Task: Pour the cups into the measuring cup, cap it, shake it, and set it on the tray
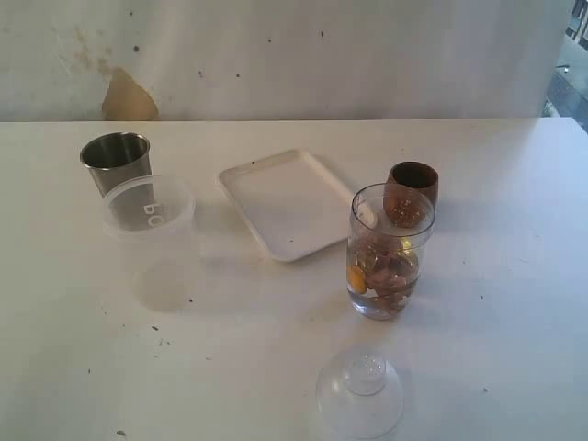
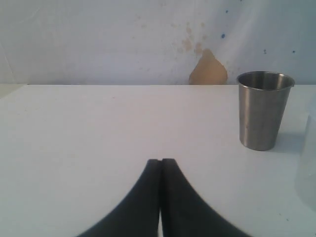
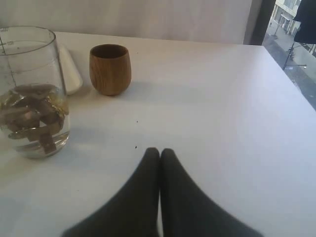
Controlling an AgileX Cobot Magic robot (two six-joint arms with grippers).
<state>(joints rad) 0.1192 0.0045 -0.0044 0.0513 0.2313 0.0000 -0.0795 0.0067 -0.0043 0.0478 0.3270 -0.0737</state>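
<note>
The measuring cup [image 1: 390,253] stands open-topped right of centre, holding brown and orange pieces; the right wrist view shows it [image 3: 30,94] too. The brown wooden cup [image 1: 412,188] stands upright just behind it, seen again as the wooden cup [image 3: 110,69]. At the back left stands the steel tumbler [image 1: 117,162], also the tumbler [image 2: 263,109]. The clear dome cap [image 1: 360,390] lies near the front edge. The white tray [image 1: 289,202] is in the middle. Neither arm shows in the exterior view. My left gripper [image 2: 161,161] is shut and empty, short of the tumbler. My right gripper [image 3: 160,150] is shut and empty, apart from both cups.
A wide translucent tub [image 1: 147,209] with lettering stands directly in front of the steel tumbler; its blurred side [image 2: 308,168] shows in the left wrist view. A stained wall [image 1: 129,96] runs along the table's back edge. The table's right edge [image 3: 289,74] drops off beyond the wooden cup.
</note>
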